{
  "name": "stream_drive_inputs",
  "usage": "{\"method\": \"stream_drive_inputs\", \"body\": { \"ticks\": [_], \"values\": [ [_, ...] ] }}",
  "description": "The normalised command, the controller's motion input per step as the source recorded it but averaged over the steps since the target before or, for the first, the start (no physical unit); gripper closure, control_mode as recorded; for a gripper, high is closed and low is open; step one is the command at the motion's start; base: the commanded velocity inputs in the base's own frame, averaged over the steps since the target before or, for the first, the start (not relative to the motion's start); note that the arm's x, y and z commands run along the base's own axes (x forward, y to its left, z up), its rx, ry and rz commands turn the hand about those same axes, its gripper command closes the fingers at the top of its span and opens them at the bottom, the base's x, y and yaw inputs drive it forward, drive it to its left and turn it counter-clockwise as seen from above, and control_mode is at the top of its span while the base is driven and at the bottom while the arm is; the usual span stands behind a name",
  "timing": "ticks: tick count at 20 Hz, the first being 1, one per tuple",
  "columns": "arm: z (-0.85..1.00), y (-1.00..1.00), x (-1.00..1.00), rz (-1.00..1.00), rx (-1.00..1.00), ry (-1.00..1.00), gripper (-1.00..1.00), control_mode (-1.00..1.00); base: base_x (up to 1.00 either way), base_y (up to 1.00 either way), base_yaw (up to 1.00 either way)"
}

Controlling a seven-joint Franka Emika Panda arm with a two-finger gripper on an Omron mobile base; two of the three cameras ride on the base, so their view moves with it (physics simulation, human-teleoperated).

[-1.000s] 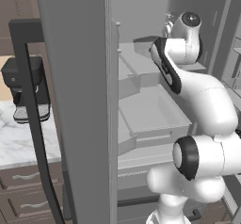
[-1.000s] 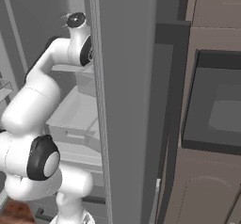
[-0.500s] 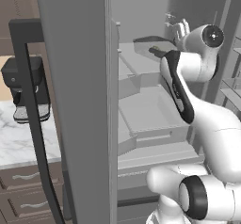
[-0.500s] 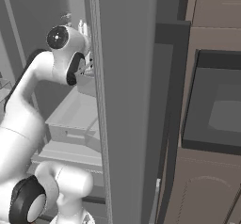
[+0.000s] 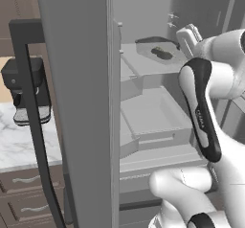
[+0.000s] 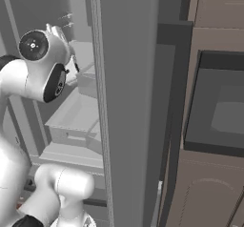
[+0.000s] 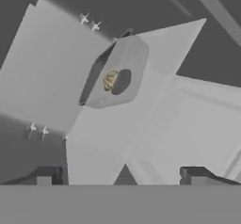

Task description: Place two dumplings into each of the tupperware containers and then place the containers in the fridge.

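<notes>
On the fridge [image 5: 81, 102] shelf sits a container [image 7: 115, 75]; the spread, empty end effector [image 7: 122, 173] could knock it when withdrawing.

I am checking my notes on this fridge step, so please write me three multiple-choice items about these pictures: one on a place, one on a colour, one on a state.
1. Where does the dark grey container stand?
A. on a shelf inside the fridge
B. on the marble counter
C. in the microwave

2. What colour is the dumpling seen in the container in the hand view?
A. bright green
B. beige-tan
C. red

3. How do the jaws of the gripper stand?
A. shut on the container
B. shut on a dumpling
C. open, holding nothing

Answers:
1 A: the left base view shows the tray on an upper shelf behind the open door.
2 B: the hand view shows a tan lump lying in the grey tray.
3 C: the hand view shows the two finger tips wide apart with nothing between them, apart from the container.
</notes>
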Motion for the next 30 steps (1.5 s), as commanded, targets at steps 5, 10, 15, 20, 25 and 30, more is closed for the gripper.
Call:
{"method": "stream_drive_inputs", "body": {
  "ticks": [5, 10, 15, 20, 25, 30],
  "values": [
    [0.02, 0.47, -1.00, 0.28, -0.31, 0.19, -1.00, -1.00, 0.00, 0.00, 0.00],
    [0.00, 0.06, -1.00, 0.29, -0.29, 0.27, -1.00, -1.00, 0.00, 0.00, 0.00],
    [-0.33, 0.00, -0.95, 0.26, -0.38, 0.26, -1.00, -1.00, 0.00, 0.00, 0.00],
    [-0.38, 0.00, -0.64, 0.21, -0.40, 0.27, -1.00, -1.00, 0.00, 0.00, 0.00],
    [-0.20, 0.01, -0.24, 0.14, -0.10, 0.21, -1.00, -1.00, 0.00, 0.00, 0.00],
    [-0.54, 0.00, 0.00, 0.00, 0.00, 0.01, -1.00, -1.00, 0.00, 0.00, 0.00]
  ]
}}
